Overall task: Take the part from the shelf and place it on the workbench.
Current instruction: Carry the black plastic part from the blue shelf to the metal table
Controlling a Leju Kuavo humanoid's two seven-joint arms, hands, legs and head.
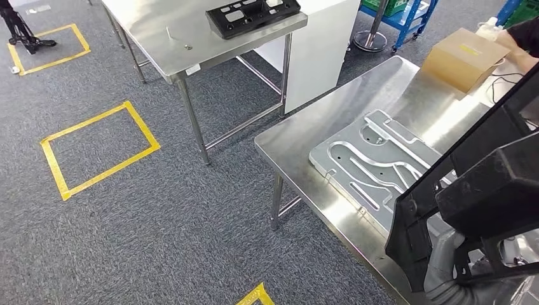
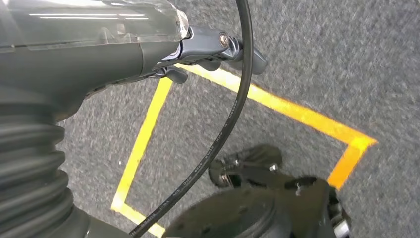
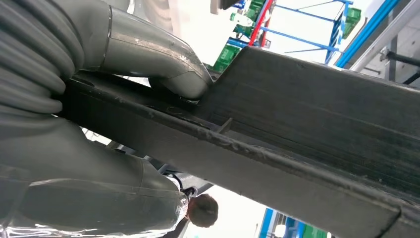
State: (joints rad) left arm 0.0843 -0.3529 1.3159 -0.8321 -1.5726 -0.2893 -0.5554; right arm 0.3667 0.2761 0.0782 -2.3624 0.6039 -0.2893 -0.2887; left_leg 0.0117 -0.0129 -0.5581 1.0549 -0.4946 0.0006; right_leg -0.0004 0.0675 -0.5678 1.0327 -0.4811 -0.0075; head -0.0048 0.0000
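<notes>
- In the right hand (image 3: 99, 124) the black part (image 3: 297, 148) is clamped: the thick grey thumb presses on one face, the rest of the hand wraps under the other, and the part runs on well beyond the fingers.
- From the head view, the same black part (image 1: 483, 190) hangs tilted above the near corner of the workbench (image 1: 305, 159), with the right hand (image 1: 445, 267) gripping it from beneath.
- Just beyond the hand a silver metal plate (image 1: 372, 162) with pressed channels lies flat on the bench; its far corner sits close to the bench's front edge.
- Past the plate, a cardboard box (image 1: 461, 60) rests at the bench's far end, a person's sleeve (image 1: 524, 32) beside it.
- Away from the hand, across an open aisle of grey carpet (image 1: 159, 222), a second steel table (image 1: 159, 32) carries another black part (image 1: 251, 16).
- Yellow tape squares (image 1: 98, 149) mark the carpet in that aisle.
- The left hand (image 2: 198, 54) hangs over carpet and yellow tape (image 2: 292, 111); its fingers are curled in and hold nothing, a black cable (image 2: 233, 114) looping past.
</notes>
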